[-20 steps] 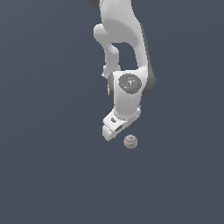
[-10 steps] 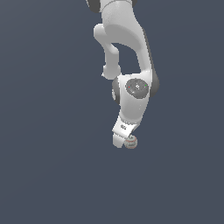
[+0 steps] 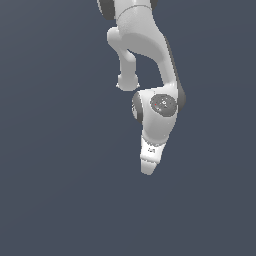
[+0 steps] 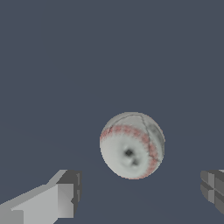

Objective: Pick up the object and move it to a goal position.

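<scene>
One ball [image 4: 132,145], whitish-grey with reddish seams, shows in the wrist view. One arm [image 3: 150,75] carries one pincer [image 4: 139,194], and two fingers [image 4: 65,192] of it can be counted, one on each side of the ball.

1. This is not a real room. It is a made-up computer world.
2. All around is one flat dark blue-grey colour, with no walls, windows or furniture to see.
3. The white robot arm [image 3: 150,100] looks smooth and plain, like a drawn toy.
4. The little ball [image 4: 132,145] has faint red seam marks and looks soft and blurry, like a picture painted on.
5. The ground under it is the same plain grey.
</scene>
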Tool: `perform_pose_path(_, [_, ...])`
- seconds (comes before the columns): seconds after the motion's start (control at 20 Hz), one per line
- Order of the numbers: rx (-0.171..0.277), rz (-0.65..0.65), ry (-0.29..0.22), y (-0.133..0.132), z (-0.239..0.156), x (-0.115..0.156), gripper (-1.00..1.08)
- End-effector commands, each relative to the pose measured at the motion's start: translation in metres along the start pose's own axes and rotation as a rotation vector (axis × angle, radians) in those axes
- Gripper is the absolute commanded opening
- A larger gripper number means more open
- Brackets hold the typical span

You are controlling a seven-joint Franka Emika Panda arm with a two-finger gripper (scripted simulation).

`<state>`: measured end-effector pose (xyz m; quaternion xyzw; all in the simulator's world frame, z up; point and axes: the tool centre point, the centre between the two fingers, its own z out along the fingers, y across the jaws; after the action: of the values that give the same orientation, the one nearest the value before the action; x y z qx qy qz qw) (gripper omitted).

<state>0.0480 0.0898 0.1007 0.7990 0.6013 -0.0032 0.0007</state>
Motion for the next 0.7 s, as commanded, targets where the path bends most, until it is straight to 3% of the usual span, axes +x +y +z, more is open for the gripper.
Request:
perform_pose_path(0.0, [-0.001,-0.049,0.002,0.0007,0.0011,0.0038,1.00])
perform_pose_path(0.65, [-0.003,-0.124,0.006,0.0017,0.0045,0.0097,1.00])
